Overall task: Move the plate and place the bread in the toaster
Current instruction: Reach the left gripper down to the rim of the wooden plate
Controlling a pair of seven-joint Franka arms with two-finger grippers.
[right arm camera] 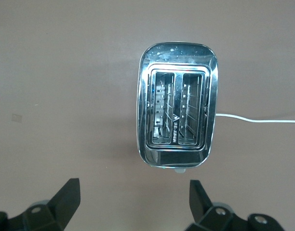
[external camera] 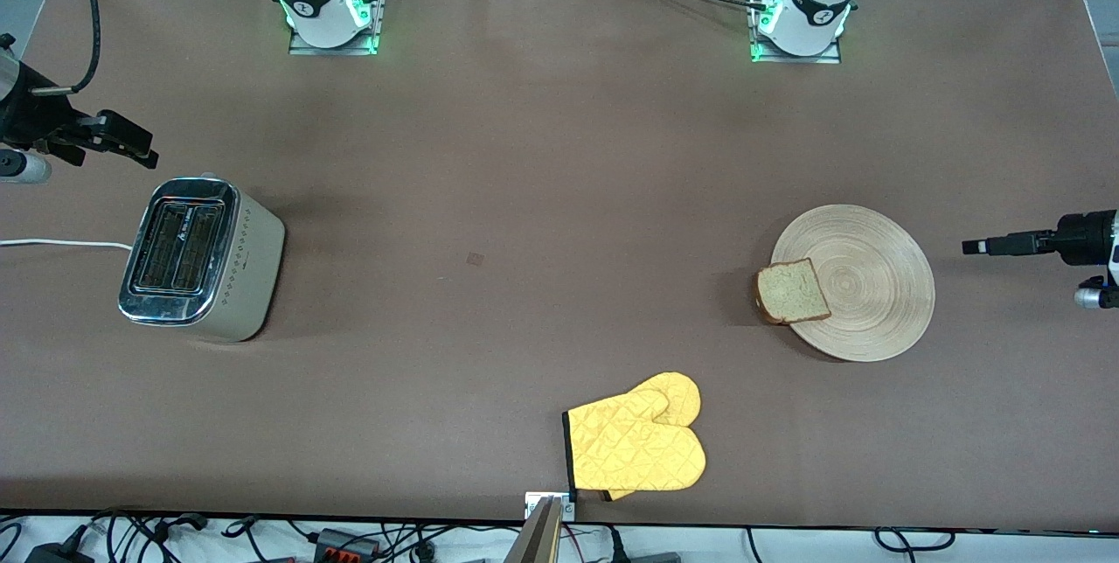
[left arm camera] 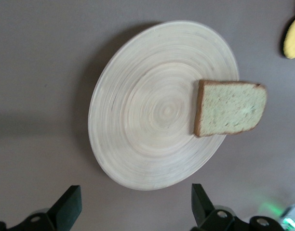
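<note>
Bare surface (external camera: 524, 196) is lying between the toaster (external camera: 201, 259) and the plate (external camera: 861, 283). Only the yellow mitt (external camera: 636, 445) is sitting near the front edge, well apart from both.

Both arms: white glossy shells, black ring band at lowest joint with small white logo mark. Bases on grey metal plates bolted on tabletop (external camera: 542, 196), green light glowing around each base. Small red part near top of each base. Black cables run to left arm base; black cable loops by right arm. Left gripper (left arm camera: 133, 211): black, two wedge-shaped fingers (left arm camera: 70, 202), silver screws at the roots. Right gripper (right arm camera: 133, 207): same black fingers (right arm camera: 68, 195), same screws.
</note>
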